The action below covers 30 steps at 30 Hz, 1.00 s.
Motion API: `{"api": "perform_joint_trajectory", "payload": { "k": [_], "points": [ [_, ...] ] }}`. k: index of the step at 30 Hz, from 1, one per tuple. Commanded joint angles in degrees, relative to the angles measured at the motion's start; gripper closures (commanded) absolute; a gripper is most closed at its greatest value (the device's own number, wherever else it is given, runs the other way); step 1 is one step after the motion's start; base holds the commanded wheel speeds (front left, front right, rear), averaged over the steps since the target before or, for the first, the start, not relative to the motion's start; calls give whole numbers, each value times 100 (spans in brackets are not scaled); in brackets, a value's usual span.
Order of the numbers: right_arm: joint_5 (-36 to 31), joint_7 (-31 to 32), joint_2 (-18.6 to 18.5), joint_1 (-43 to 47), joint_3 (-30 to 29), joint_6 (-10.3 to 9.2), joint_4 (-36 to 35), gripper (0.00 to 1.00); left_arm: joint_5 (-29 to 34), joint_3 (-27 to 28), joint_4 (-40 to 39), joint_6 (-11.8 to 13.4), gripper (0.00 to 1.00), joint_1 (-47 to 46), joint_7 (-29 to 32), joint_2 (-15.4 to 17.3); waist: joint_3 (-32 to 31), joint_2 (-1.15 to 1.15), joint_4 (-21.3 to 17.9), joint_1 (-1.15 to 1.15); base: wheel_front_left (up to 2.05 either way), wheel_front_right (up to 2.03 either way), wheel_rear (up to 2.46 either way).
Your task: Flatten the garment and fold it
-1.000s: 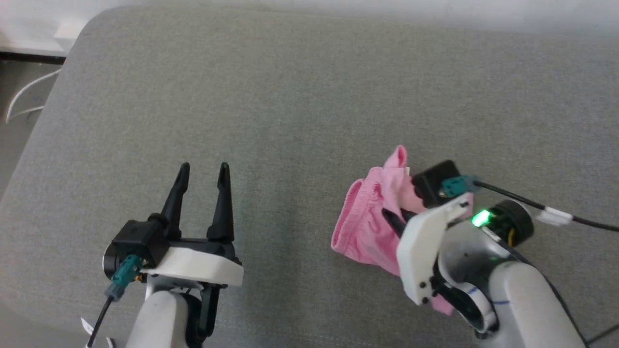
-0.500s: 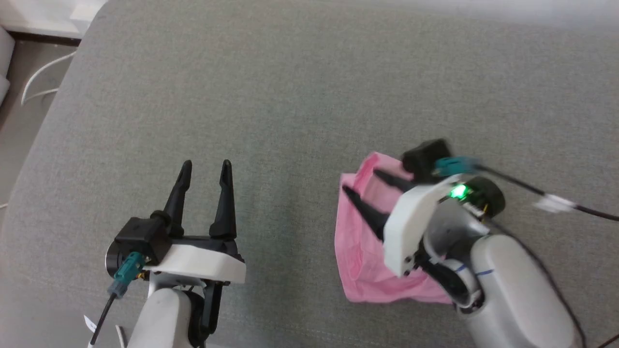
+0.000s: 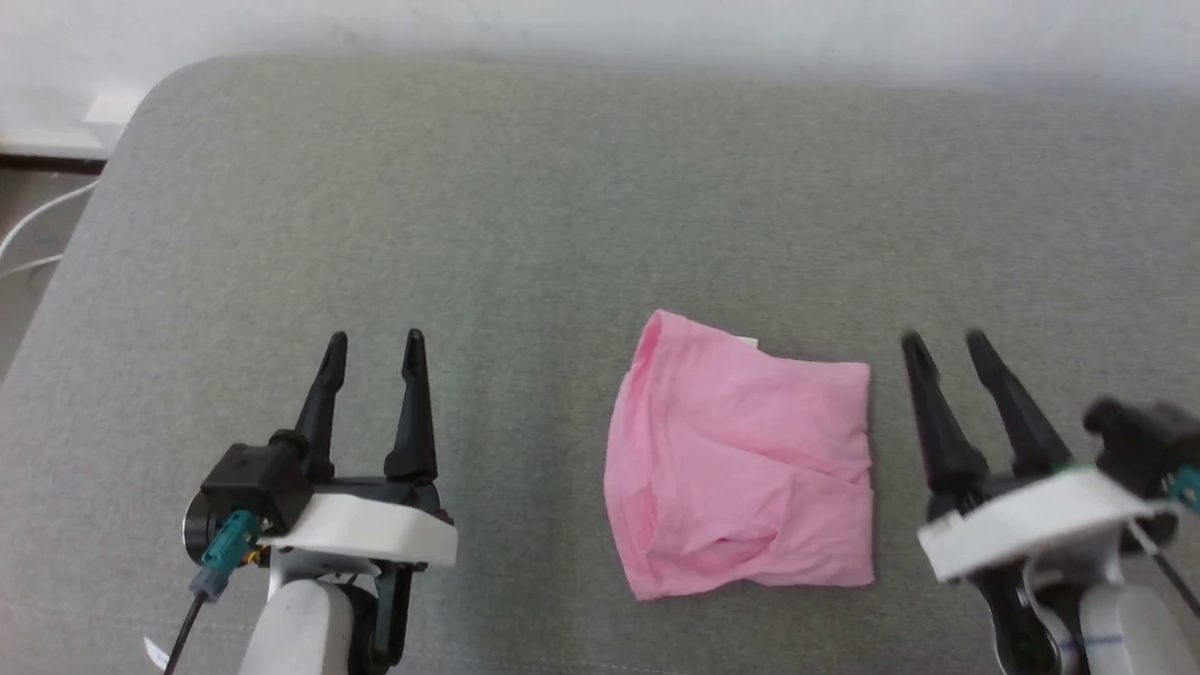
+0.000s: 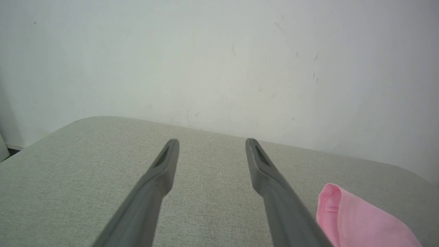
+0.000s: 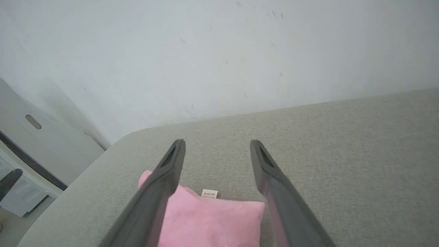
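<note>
One folded packet is what the garment (image 3: 741,459) makes, lying flat on the grey upholstered surface (image 3: 469,187), slightly right of centre in the head view and toward the near edge. It is nearly square, so its long axis is hard to call; if anything it runs a little longer from near to far than from side to side. Its left edge is a soft rounded fold that rises to a peak at the far left corner, while the right edge is straight. A small white label (image 3: 745,342) sticks out from the far edge, pointing away from the robot toward the wall (image 3: 656,23). A slanting crease crosses the near right part.

The right gripper (image 3: 942,339) stands just beside the garment's right edge, apart from it, its two dark fingers spread wide with nothing between them. In the right wrist view those fingers frame the garment (image 5: 209,223) and the label (image 5: 209,193) from above.

The left gripper (image 3: 375,337) sits well apart on the garment's left, also spread wide and holding nothing; its wrist view catches the garment's rounded corner (image 4: 356,219) at the lower right.
</note>
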Motion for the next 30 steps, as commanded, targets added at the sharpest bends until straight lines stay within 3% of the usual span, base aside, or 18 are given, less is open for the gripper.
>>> {"api": "perform_joint_trajectory", "payload": {
  "k": [1,8,21,22,26,30],
  "points": [
    [-50,-124,-7,202,-136,-4,106,0,45,28,-45,-29,0,54,-33,-7,-53,0,-126,1,0,0,0],
    [-82,-90,-7,449,-240,-4,819,0,63,72,-100,-41,0,-5,-33,-7,53,0,-149,1,0,0,0],
    [210,608,-7,-305,225,-4,2451,0,81,29,-57,-48,0,-84,-33,-7,127,0,2,1,0,0,0],
    [235,671,-7,-367,227,-4,2559,39,79,27,-55,-45,0,-80,-33,-7,125,0,9,1,0,0,0],
    [148,1056,-7,-571,268,-4,2933,100,64,11,-47,-32,0,-64,-33,-7,124,0,23,1,0,0,0],
    [-95,1254,-7,-789,375,-4,2907,100,54,53,-62,-4,0,-38,-33,-7,142,0,-56,1,0,0,0]
  ]
}}
